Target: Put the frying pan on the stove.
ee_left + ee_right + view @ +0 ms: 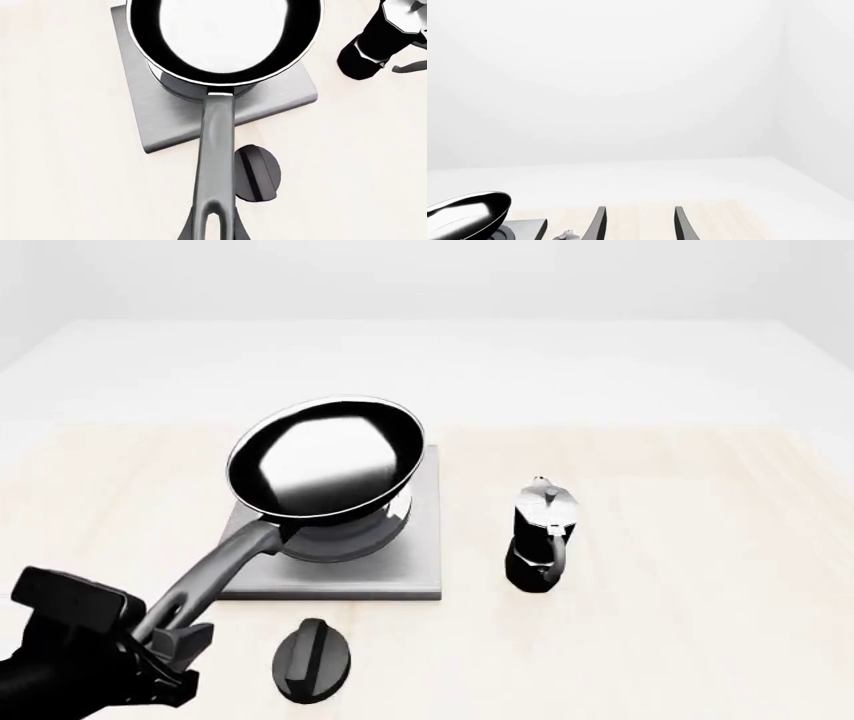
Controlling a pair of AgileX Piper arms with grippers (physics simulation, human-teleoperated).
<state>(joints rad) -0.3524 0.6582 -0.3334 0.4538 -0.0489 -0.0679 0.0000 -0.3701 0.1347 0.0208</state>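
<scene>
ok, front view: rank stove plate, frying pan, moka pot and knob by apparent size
1. Square brushed grey metal stove plate and round black frying pan, handle included: too close to rank; the pan sits raised, nearer the camera.
2. Black-and-silver moka pot.
3. Small black oval knob, only slightly smaller.

The front view looks forward and down from above the arms' side of the tabletop point(667, 640), taking in the whole work area. The left wrist view sits close, looking steeply down along the frying pan point(223, 40) handle onto the stove point(167, 125). The right wrist view faces nearly level over the tabletop's far edge toward blank walls, its own end effector point(639, 225) at 6 o'clock. All three share the frying pan and stove; in the front view both lie around 9 o'clock of centre.
</scene>
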